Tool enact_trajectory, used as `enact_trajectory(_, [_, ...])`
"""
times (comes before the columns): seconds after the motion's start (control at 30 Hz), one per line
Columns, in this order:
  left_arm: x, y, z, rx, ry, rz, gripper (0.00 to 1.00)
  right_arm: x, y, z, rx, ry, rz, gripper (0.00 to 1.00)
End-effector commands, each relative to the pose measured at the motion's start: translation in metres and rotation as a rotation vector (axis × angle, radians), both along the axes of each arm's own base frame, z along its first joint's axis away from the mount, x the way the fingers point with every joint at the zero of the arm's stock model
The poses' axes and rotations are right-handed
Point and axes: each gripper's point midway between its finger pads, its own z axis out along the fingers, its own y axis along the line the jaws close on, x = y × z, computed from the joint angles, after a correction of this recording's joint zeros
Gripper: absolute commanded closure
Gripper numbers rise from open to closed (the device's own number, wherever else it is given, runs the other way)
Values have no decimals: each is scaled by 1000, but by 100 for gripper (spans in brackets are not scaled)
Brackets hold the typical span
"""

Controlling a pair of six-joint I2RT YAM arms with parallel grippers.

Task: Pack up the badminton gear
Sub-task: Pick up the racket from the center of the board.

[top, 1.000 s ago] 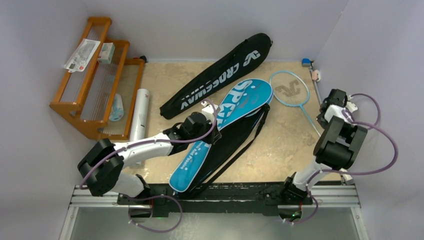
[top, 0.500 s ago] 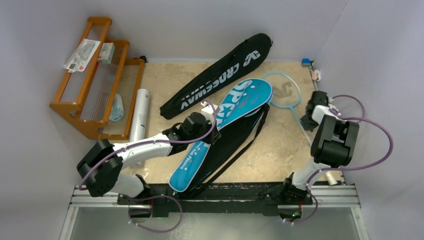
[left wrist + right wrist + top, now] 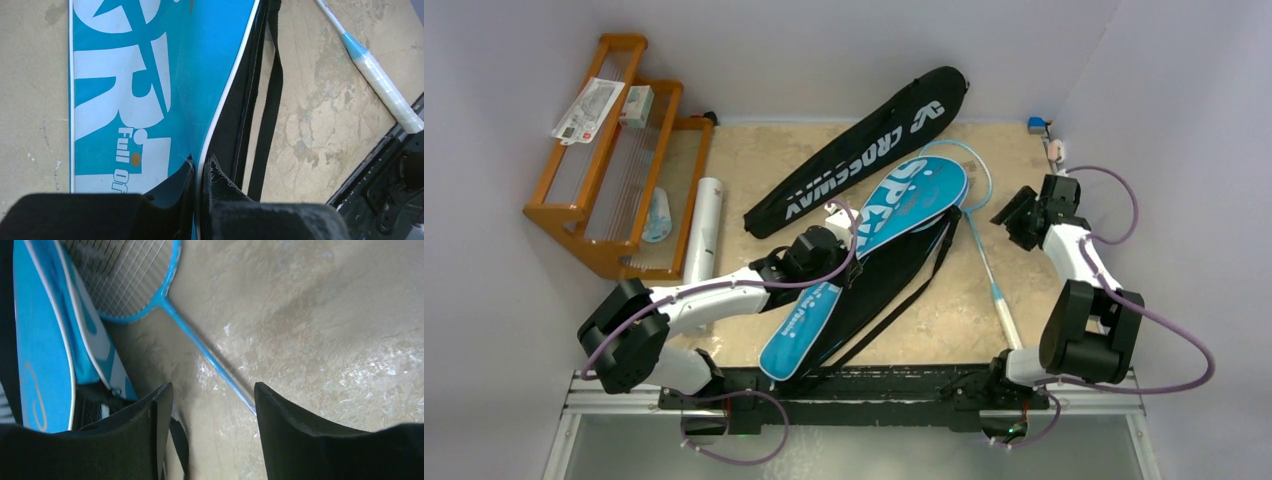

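The left gripper [image 3: 199, 167] is pinched shut on the white-piped edge of the blue "SPORT" cover [image 3: 894, 215], close to the small "Full of" lettering. That cover lies slantwise across the middle of the table [image 3: 754, 160], its wide end pointing to about 1 o'clock and its narrow end to 7 o'clock. A black layer and a black strap [image 3: 267, 115] show along its right-hand side.

Over at 3 o'clock the right gripper [image 3: 1016, 215] hangs low with its jaws apart, holding nothing. The thin shaft of the light-blue racket [image 3: 200, 347] lies on the table and runs beneath the gap between the fingers [image 3: 160, 405]. The racket's head sits against the wide end of the blue cover and is partly hidden by it; I cannot tell whether it lies inside or underneath. Its white-wrapped handle points to 5 o'clock, near the rail.

The black "CROSSWAY" cover [image 3: 864, 155] lies parallel, just toward 11 o'clock of the blue one. The white tube [image 3: 707, 225] lies at 9 o'clock beside the orange rack [image 3: 614, 160].
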Motion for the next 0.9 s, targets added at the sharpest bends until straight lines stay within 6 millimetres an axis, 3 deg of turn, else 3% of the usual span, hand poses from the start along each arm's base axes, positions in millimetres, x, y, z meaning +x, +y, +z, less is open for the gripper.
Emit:
enact_trajectory(0.0, [17,6,22,-18,-93,72,100,-14,26,-5,47,-31,172,33])
enact_trajectory(0.2, [30,25,20,6,-106,195,100,-35,56,-39,-19,108,260,29])
enact_trajectory(0.33, [40,41,18,6,-103,283,100,-36,64,-61,-90,196,276,31])
enact_trajectory(0.53, [42,51,22,1,-129,330,100,-32,73,-71,-202,266,300,32])
enact_trajectory(0.63, [42,54,24,2,-139,335,100,-30,77,-62,-245,264,310,34])
enact_trajectory(0.77, [42,56,22,10,-143,338,100,-27,76,-37,-265,204,303,35])
enact_trajectory(0.87, [42,55,21,14,-143,333,100,-23,65,-21,-323,200,278,35])
